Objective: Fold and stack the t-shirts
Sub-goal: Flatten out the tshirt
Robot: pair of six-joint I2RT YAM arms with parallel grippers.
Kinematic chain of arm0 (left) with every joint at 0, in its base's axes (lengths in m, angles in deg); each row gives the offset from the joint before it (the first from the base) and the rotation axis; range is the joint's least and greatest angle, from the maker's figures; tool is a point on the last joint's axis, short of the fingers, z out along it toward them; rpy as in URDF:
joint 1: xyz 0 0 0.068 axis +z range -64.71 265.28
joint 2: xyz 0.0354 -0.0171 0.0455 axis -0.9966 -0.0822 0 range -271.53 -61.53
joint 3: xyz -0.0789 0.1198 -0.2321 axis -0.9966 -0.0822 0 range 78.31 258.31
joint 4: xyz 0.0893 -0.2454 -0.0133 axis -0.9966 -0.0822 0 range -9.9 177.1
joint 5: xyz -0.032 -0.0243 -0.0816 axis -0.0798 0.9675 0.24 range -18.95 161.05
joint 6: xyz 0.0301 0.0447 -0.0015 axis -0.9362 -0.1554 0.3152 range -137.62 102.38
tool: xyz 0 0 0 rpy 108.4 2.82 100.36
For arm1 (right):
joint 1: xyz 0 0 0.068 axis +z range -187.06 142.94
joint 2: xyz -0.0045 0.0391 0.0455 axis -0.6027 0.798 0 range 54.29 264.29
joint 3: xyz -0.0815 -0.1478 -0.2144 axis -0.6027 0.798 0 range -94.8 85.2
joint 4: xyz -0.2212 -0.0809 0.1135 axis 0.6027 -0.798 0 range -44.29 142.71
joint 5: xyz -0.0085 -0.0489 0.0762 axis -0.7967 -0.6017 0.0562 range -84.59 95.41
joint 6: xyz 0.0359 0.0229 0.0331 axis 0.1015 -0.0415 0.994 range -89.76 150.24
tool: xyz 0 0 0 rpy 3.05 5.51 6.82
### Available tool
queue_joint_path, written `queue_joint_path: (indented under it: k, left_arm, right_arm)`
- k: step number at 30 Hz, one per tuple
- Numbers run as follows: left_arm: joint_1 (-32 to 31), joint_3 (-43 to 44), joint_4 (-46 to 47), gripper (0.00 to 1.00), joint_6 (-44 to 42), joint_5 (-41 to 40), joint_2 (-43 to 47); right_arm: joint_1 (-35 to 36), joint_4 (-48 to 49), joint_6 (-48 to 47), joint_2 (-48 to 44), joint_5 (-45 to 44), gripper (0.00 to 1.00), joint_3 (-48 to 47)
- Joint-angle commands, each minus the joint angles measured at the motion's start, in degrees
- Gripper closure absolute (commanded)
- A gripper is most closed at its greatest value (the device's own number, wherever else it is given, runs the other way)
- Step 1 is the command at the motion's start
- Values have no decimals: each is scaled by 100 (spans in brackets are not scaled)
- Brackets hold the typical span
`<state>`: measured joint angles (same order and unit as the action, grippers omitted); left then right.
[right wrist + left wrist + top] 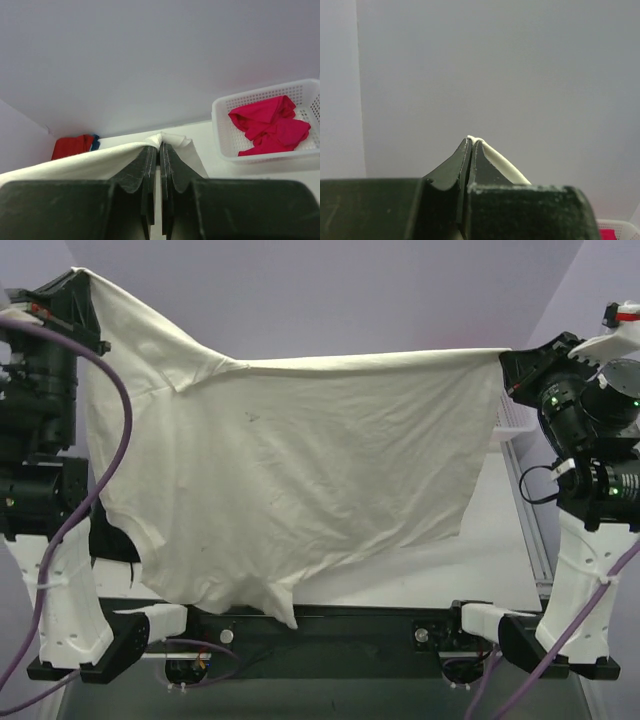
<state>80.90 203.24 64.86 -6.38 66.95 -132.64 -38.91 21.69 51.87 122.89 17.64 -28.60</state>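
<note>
A large cream-white t-shirt (300, 470) hangs spread in the air between my two grippers, its lower edge drooping toward the arm bases. My left gripper (78, 278) is shut on its upper left corner; in the left wrist view (472, 140) a thin strip of white cloth (502, 165) runs out of the shut fingertips. My right gripper (505, 362) is shut on the upper right corner; the right wrist view (160, 145) shows white cloth (75, 162) bunched at the tips. A magenta-pink shirt (272, 125) lies in a basket. A red shirt (72, 146) with blue beside it lies far left.
A white plastic basket (225, 142) stands on the white table at the right in the right wrist view. The hanging shirt hides most of the table (500, 560) in the top view. Purple cables (100, 440) run along the left arm.
</note>
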Motion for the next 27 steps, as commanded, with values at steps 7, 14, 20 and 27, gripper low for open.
queue_joint_path:
  k: [7,14,20,27]
  left_arm:
    - [52,-495,791,100,202,-48,-1114]
    - [69,530,888,100,528,269,-2842]
    - [253,3210,236,100,719,708,-4541]
    - [324,2214,836,100,730,814,-3578]
  right_arm:
    - [-26,765,210,1049,87,100,332]
    - [-114,782,17,2313,122,100,-596]
    - [-650,808,289,3255,780,100,-1881]
    - [-1318,1248,676,2915,1483,100,-1517]
